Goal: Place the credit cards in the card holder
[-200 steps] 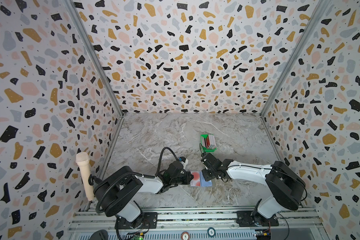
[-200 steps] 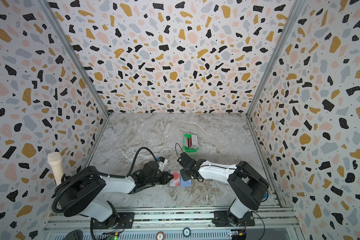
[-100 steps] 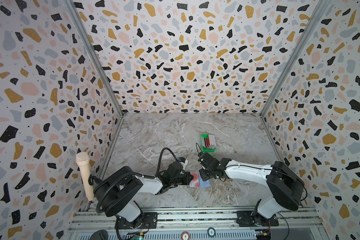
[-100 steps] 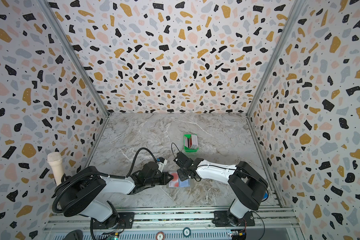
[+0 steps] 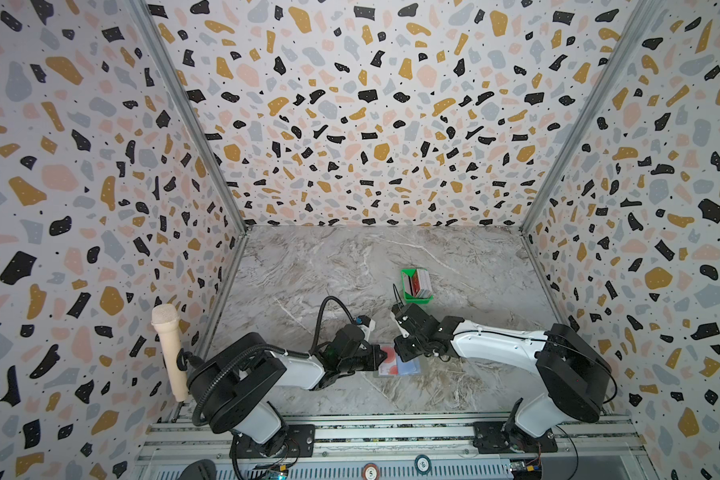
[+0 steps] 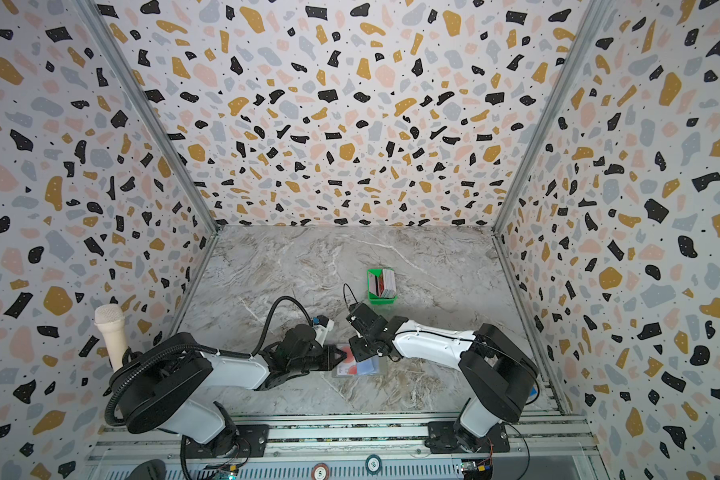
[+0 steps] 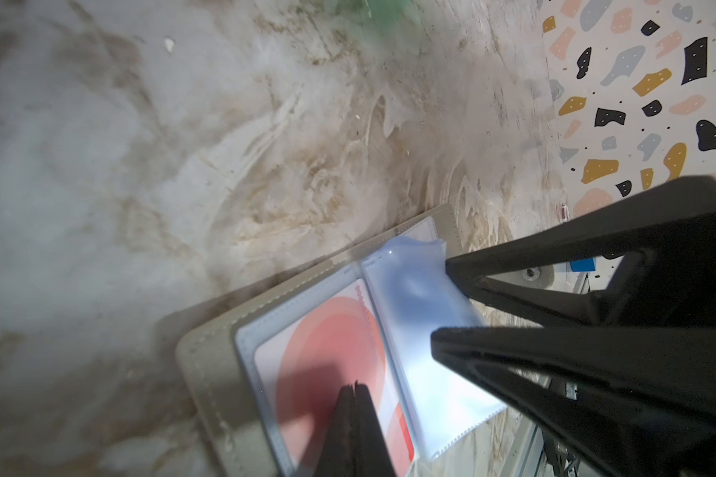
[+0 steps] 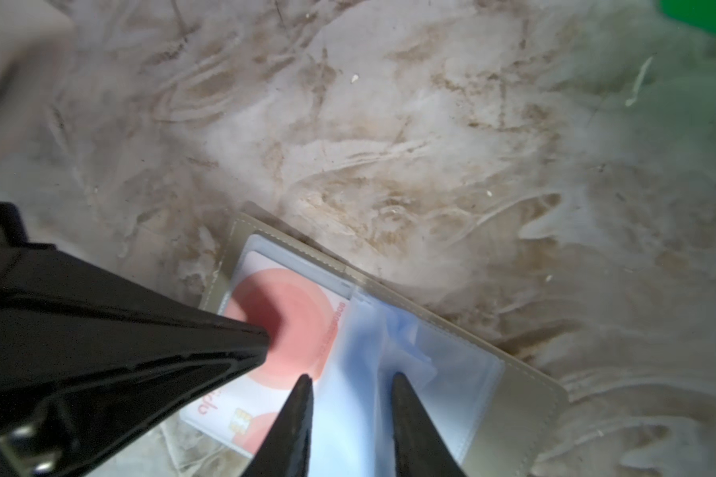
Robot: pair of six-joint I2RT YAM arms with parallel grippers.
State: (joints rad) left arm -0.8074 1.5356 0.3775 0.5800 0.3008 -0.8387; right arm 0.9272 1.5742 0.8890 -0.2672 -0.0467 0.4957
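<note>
In both top views, found the card holder (image 5: 416, 369) lying open near the front of the table (image 5: 329, 270), and more credit cards (image 5: 421, 283) standing in the green tray (image 5: 416, 298) farther back. In the left wrist view, saw the left gripper (image 7: 353, 390) closed tight, tip pressing a red card (image 7: 327, 330) inside its pocket. In the right wrist view, saw the right gripper (image 8: 350, 382) narrowly parted, empty, above the light blue plastic of the empty neighbouring pocket. Judged one card stowed, several left.
</note>
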